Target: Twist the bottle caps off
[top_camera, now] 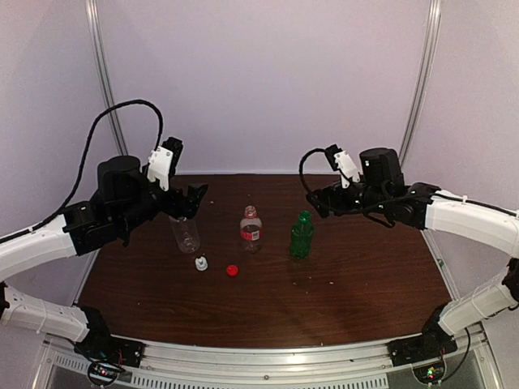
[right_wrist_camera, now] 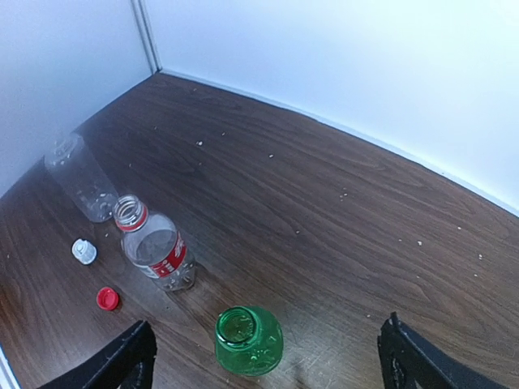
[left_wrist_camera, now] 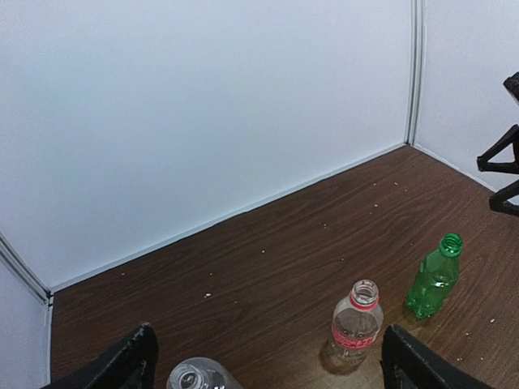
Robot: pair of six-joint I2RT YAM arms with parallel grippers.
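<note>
Three small bottles stand uncapped on the brown table (top_camera: 357, 284): a clear one (top_camera: 185, 233), a red-labelled one (top_camera: 251, 229) and a green one (top_camera: 302, 235). Two bottle caps lie in front of them, a white nozzle-shaped cap (top_camera: 201, 262) and a round red cap (top_camera: 233, 271). My left gripper (top_camera: 190, 203) hangs open above the clear bottle (left_wrist_camera: 199, 377), holding nothing. To the right of and above the green bottle (right_wrist_camera: 248, 340), my right gripper (top_camera: 318, 203) is open and empty. In the right wrist view the white cap (right_wrist_camera: 83, 251) and red cap (right_wrist_camera: 107, 299) lie left of the red-labelled bottle (right_wrist_camera: 154, 251).
White walls close off the table at the back and on both sides. A metal rail (top_camera: 268, 356) runs along the near edge between the arm bases. Small pale crumbs (left_wrist_camera: 208, 294) dot the wood.
</note>
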